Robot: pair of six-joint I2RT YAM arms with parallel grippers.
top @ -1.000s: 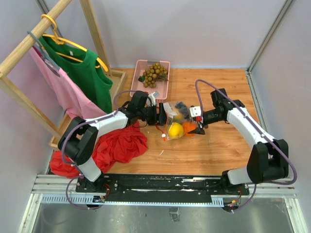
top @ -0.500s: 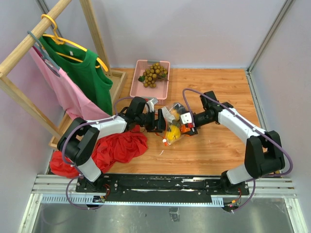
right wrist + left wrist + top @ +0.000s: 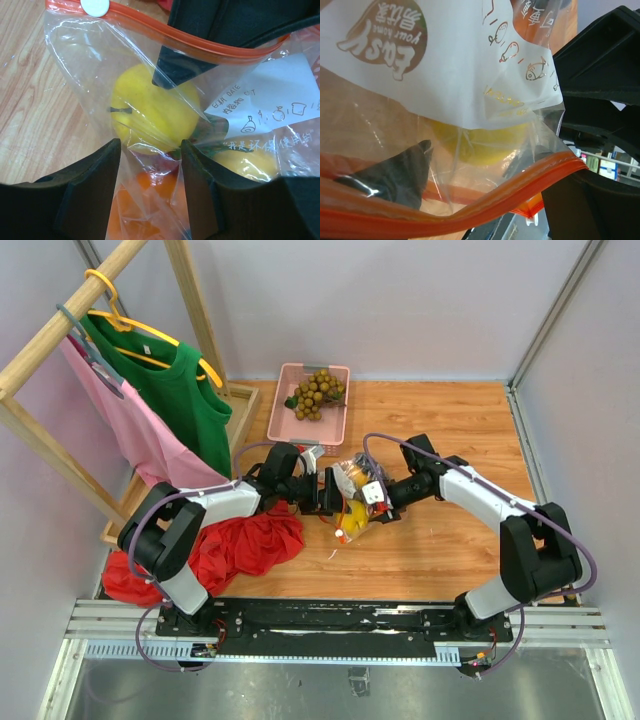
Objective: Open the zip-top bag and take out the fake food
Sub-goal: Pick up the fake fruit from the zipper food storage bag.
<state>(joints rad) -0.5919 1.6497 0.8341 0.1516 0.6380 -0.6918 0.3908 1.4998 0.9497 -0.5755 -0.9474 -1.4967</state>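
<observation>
Lying bunched at frame centre, bag (image 3: 348,512) has long axis roughly up-down in frame, orange zip strip (image 3: 200,45) facing frame left. Jaws of left gripper (image 3: 326,492) apart at mouth; right gripper (image 3: 372,502) fingers apart, film between. Lemon (image 3: 150,110) inside. Wooden table (image 3: 450,540); pink basket (image 3: 290,405) upper centre; red cloth (image 3: 245,545) lower left; lilac walls (image 3: 400,300).

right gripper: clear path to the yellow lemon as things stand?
Probably not directly. In the right wrist view the lemon sits behind the zip-top bag's clear film, and the right gripper straddles that film from outside. The zip strip lies along the bag's far edge, beyond the jaws.
</observation>
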